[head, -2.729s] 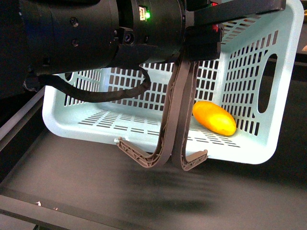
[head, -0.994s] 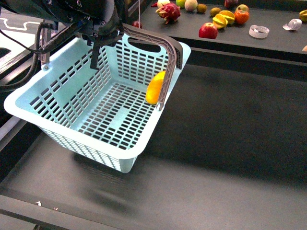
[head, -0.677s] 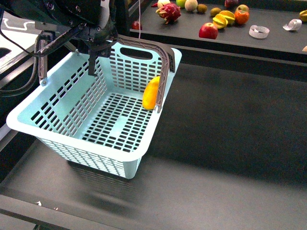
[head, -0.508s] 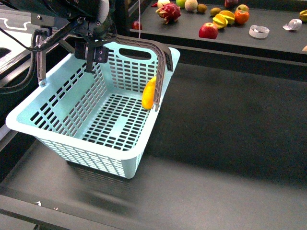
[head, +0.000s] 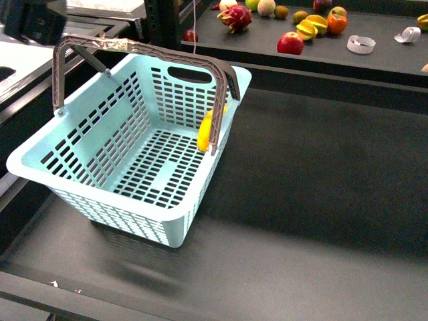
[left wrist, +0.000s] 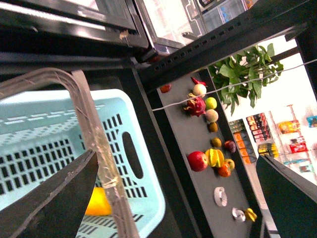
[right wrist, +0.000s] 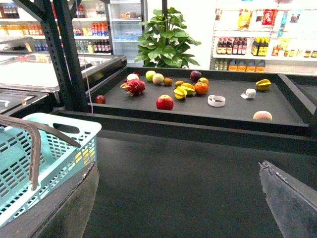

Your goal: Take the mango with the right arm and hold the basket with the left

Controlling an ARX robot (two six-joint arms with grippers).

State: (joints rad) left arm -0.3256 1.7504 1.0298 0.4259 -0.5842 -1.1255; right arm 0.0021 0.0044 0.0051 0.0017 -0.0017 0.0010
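The pale blue basket (head: 120,214) sits on the dark table at the left, its two grey-brown handles (head: 134,47) raised together. The mango (head: 204,132) lies inside against the right wall, partly behind a handle. Only a black part of the left arm (head: 30,20) shows at the top left corner. In the left wrist view my left gripper (left wrist: 173,198) is open and empty above the basket (left wrist: 49,144), near the handle (left wrist: 94,144) and mango (left wrist: 99,201). My right gripper (right wrist: 178,203) is open and empty over bare table, right of the basket (right wrist: 59,148).
A raised shelf (head: 388,60) behind the table holds a dragon fruit (head: 234,17), a red apple (head: 290,43), cut yellow-orange wedges (head: 311,27), a round orange fruit (head: 337,22) and tape rolls (head: 362,44). Dark table (head: 321,187) stretches right of the basket.
The basket came down from a raised, tilted pose and now rests on the table. The left arm let go of the handle and drew away up and left.
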